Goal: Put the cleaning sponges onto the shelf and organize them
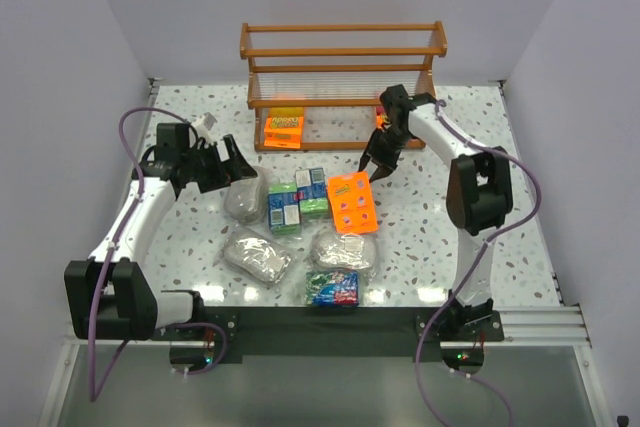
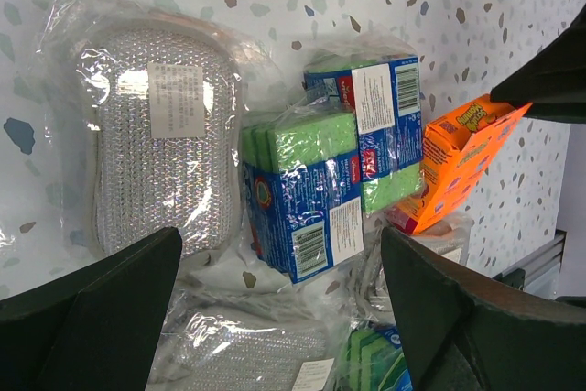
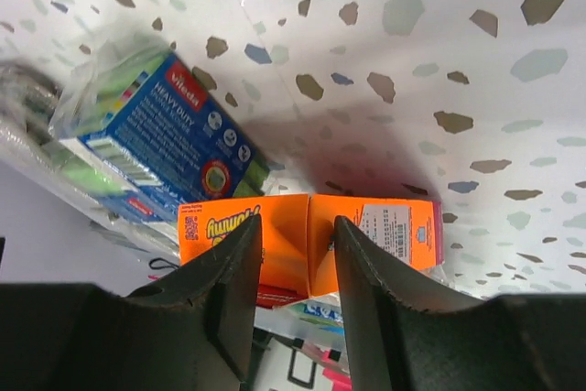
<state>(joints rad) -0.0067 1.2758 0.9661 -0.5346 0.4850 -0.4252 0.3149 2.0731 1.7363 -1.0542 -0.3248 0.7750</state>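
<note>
The wooden shelf [image 1: 342, 51] stands at the back. Orange sponge packs [image 1: 284, 128] lie on its bottom tier at the left. One orange-and-pink pack [image 1: 351, 201] lies on the table, beside two green/blue packs [image 1: 297, 199]. A third green/blue pack [image 1: 334, 287] lies nearer the front. Silvery packs lie at the left [image 1: 243, 199], front left [image 1: 257, 255] and centre [image 1: 343, 249]. My right gripper [image 1: 378, 161] is closing on the orange pack's far edge [image 3: 389, 226]. My left gripper [image 1: 240, 162] is open and empty, hovering by the silvery pack [image 2: 156, 144] and the green/blue packs [image 2: 320, 190].
White walls close in the speckled table [image 1: 200, 247] on three sides. A black rail [image 1: 330, 319] runs along the front edge. A bit of orange [image 1: 380, 115] shows on the shelf's bottom tier behind the right arm. The packs lie tightly clustered mid-table.
</note>
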